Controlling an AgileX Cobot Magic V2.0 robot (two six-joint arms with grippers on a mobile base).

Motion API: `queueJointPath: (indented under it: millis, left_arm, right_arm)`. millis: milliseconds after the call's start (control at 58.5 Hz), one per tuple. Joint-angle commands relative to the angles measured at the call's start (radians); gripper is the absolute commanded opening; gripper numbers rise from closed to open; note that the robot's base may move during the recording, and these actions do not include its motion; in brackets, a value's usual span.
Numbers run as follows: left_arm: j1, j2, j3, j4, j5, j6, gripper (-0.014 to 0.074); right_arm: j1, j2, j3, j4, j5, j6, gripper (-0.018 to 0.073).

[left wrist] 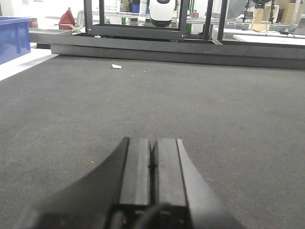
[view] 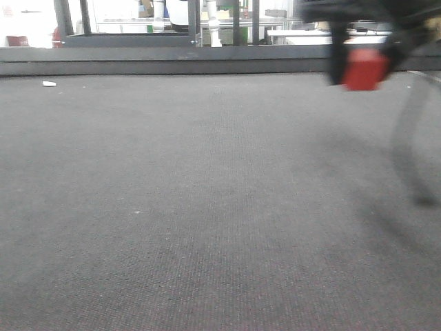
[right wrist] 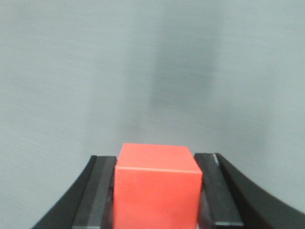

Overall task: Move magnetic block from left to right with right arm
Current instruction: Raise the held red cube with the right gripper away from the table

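Note:
The magnetic block [right wrist: 156, 188] is a small bright-red cube, and my right gripper [right wrist: 156, 162] is shut on it, one black finger pressed on each side. In the front view the same block [view: 364, 67] hangs blurred above the grey mat at the upper right, held by the right gripper [view: 362, 65]. My left gripper [left wrist: 153, 143] is shut with its two pads pressed together and nothing between them, well above the mat.
Dark grey mat [view: 207, 207] covers the table. A small white scrap [left wrist: 116, 66] lies on it at the far left. A dark rail [view: 172, 58] and metal frame [left wrist: 143, 31] run along the far edge. A blue bin [left wrist: 12, 38] stands off the left side.

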Motion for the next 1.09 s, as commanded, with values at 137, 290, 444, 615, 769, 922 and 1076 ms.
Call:
queueJointPath:
  millis: [137,290,444,615,769,922,1076]
  left_arm:
    - [-0.003,-0.012,0.011,-0.005,-0.090,-0.006,-0.0126]
    - [-0.003,-0.012,0.011,-0.005,-0.090,-0.006,-0.0126]
    - [-0.003,-0.012,0.011,-0.005,-0.090,-0.006,-0.0126]
    - [-0.003,-0.012,0.011,-0.005,-0.090,-0.006,-0.0126]
    - [-0.003,-0.012,0.011,-0.005,-0.090,-0.006,-0.0126]
    - [-0.003,-0.012,0.011,-0.005,-0.090,-0.006,-0.0126]
    - [-0.003,-0.012,0.011,-0.005,-0.090,-0.006,-0.0126]
  right_arm:
    - [-0.112,-0.305,0.227,-0.011,-0.135,-0.157,0.0222]
    - [-0.129,-0.505,0.407,-0.011,-0.200,-0.209,0.0222]
    - [-0.128,-0.731,0.559,-0.006,-0.212,-0.211,0.0222]
    - [-0.128,-0.951,0.658,-0.006,-0.189,-0.211,0.0222]
    - [-0.128,-1.135,0.669,-0.006,-0.117,-0.211,0.0222]
    - [-0.128,-1.272,0.666,-0.006,-0.118,-0.211,0.0222]
    - [-0.128,-1.373,0.665,-0.006,-0.132,-0.211,0.0222]
